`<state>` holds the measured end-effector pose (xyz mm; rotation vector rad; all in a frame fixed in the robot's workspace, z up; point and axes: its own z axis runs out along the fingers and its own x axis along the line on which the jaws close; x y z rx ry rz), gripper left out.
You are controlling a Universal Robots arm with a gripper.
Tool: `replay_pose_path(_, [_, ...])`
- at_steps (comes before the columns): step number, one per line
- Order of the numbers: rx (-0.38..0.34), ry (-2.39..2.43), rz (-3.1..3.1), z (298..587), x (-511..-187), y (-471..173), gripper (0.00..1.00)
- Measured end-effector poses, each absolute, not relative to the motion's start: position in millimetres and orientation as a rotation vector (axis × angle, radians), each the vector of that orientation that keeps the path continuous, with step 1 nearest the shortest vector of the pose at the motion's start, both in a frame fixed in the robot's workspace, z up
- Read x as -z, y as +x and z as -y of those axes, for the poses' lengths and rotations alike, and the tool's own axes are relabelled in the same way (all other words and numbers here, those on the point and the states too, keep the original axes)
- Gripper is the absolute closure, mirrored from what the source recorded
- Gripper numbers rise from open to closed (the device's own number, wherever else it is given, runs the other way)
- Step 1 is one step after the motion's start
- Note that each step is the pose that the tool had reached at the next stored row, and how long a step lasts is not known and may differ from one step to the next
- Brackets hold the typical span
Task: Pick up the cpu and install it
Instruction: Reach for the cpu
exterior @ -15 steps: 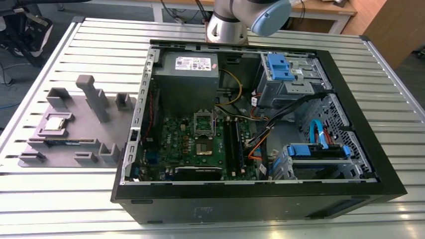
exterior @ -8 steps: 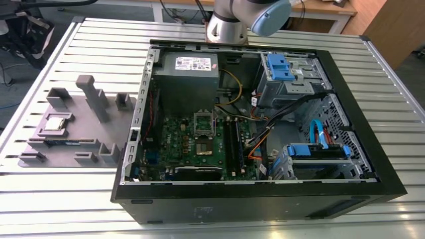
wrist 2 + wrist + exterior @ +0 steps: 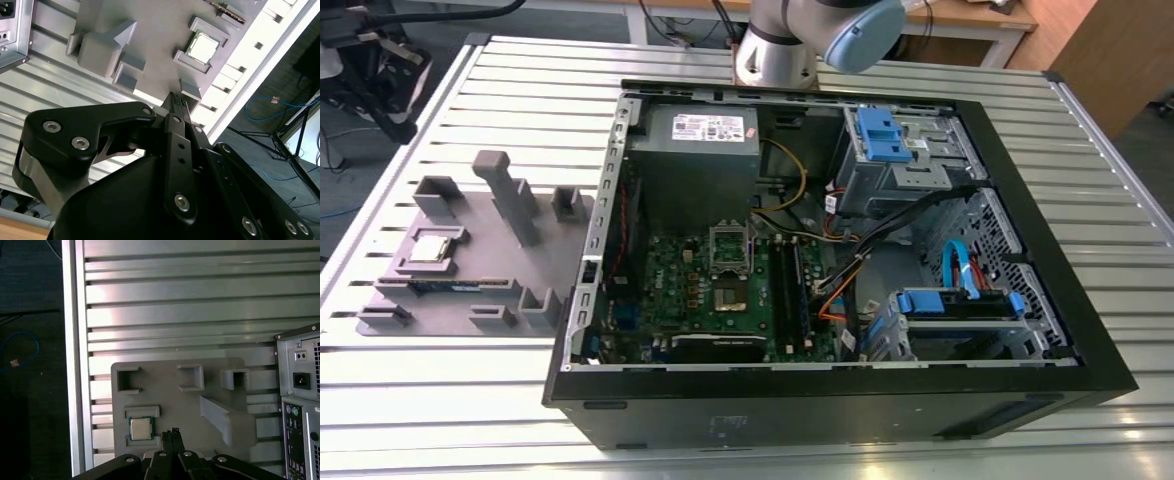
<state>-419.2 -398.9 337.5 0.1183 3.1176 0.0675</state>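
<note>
Your arm (image 3: pixel 807 40) comes in at 12 o'clock in the exterior view. The claw (image 3: pixel 172 432) hangs over the grey tray (image 3: pixel 175 405), tips clenched together on nothing. The cpu (image 3: pixel 140 428) lies flat in its tray pocket, at 9 o'clock from the open computer case (image 3: pixel 827 420). The worktop (image 3: pixel 175 315) edge runs close beside the tray. Tall tray posts (image 3: pixel 507 195) stand near the pocket.

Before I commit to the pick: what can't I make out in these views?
cpu corner marking: too small, both wrist views.
Grey fixture near edge: hidden behind the hand, first wrist view.
motherboard socket state: too small, exterior view.
</note>
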Motion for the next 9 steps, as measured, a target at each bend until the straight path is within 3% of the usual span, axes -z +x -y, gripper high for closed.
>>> replay_pose_path(9, [-0.068,0.118,-3.117,398.9,-335.6,-419.2,0.89])
